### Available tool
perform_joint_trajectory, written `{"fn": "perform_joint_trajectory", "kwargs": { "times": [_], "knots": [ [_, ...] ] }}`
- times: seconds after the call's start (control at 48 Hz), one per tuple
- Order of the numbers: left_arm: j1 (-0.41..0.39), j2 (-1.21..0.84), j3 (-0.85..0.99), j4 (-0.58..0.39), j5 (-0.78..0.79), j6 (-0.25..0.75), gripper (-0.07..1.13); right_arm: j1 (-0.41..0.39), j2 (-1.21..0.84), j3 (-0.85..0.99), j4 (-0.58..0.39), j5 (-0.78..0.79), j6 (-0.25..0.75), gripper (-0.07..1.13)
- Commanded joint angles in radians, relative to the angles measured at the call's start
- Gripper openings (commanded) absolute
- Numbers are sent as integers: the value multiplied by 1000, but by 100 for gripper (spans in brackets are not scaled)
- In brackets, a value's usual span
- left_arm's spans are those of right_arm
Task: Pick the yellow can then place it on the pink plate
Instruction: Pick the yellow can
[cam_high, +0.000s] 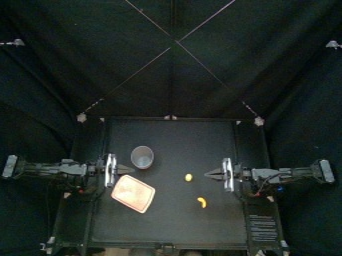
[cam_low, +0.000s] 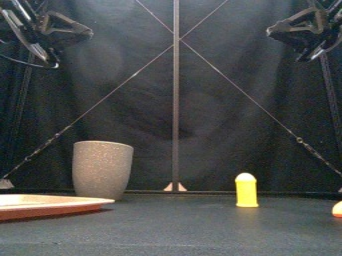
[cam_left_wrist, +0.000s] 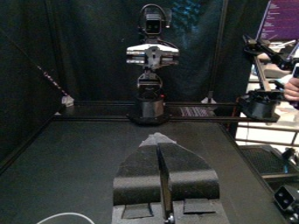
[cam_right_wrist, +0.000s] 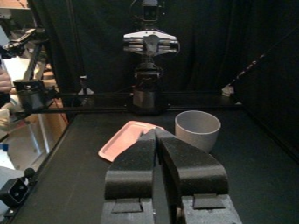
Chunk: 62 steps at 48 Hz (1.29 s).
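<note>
The yellow can (cam_high: 190, 177) stands upright on the table right of centre, small and rounded on top in the front view (cam_low: 246, 190). The flat pink plate (cam_high: 134, 193) lies at the left front (cam_low: 47, 205) and shows in the right wrist view (cam_right_wrist: 128, 140). My left gripper (cam_high: 112, 168) rests at the left side, above the table, its jaws shut on nothing (cam_left_wrist: 160, 145). My right gripper (cam_high: 223, 174) rests at the right side, just right of the can and well above it, jaws likewise shut and empty (cam_right_wrist: 158, 134). The can does not show in either wrist view.
A tall grey speckled cup (cam_high: 142, 156) stands behind the plate (cam_low: 102, 168) (cam_right_wrist: 197, 129). A small orange-yellow toy (cam_high: 202, 202) lies in front of the can, at the right edge of the front view (cam_low: 337, 209).
</note>
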Motion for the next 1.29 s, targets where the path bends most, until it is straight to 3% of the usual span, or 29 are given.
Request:
{"fn": "perform_joint_trajectory", "kwargs": {
  "times": [0.021,0.333,0.5,0.604,0.812,0.938,1.292],
  "knots": [
    [2,38,-25,0,-11,2,0,-25,38,5,3,-2,5,6],
    [12,106,-44,2,-25,3,0,-147,253,-2,3,-2,6,8],
    [15,106,-40,0,-55,3,0,-178,357,3,28,-28,8,18],
    [15,106,-35,0,-61,3,0,-189,397,0,55,-74,6,33],
    [20,106,-34,2,-67,3,0,-190,423,0,104,-138,6,83],
    [26,106,-34,2,-69,3,0,-190,446,2,149,-137,6,104],
    [41,106,-23,0,-78,3,0,-138,638,-31,120,-117,5,105]
  ]
}}
